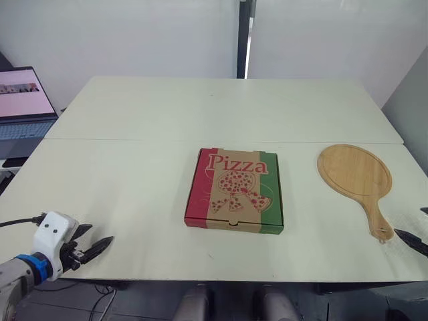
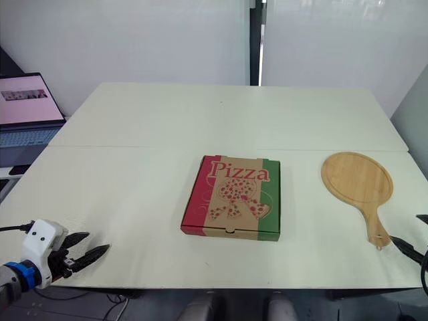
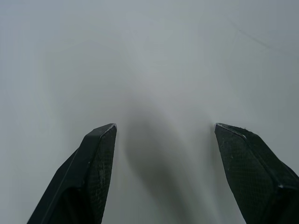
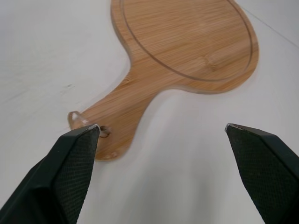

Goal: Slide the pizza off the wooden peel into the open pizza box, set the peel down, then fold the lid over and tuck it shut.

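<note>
L gripper [image 1: 100, 233] sat nearest, low at the near-left corner of the table, white wrist housing w/ a blue ring behind it. Its two black fingers were spread apart, w/ tabletop between them.

Wide pale table [image 1: 134, 180] ran across the whole scene, a seam crossing it side to side approx. halfway back. White wall panels stood behind it.

Pizza box [image 1: 235, 190] lay flat near the table's centre, a bit toward the near edge. Lid was down and closed. Top was brown card printed "Pizza" in red w/ a pizza drawing, red band along its left side, green band along its right.

Open laptop [image 1: 23, 107] stood off the table's far-left side, screen lit pink.

Wooden peel [image 1: 354, 175] lay flat on the table to the right of the box, well apart from it. Round blade pointed away, bare wood w/ a groove near the rim; handle pointed to the near edge. A small cord loop [image 4: 74, 116] hung from the handle's end.

R gripper [image 4: 162, 126] was at the near-right edge, fingers spread apart and gripping nothing. One fingertip [image 4: 79, 140] was just beside the handle's end by the loop; contact couldn't be told.
</note>
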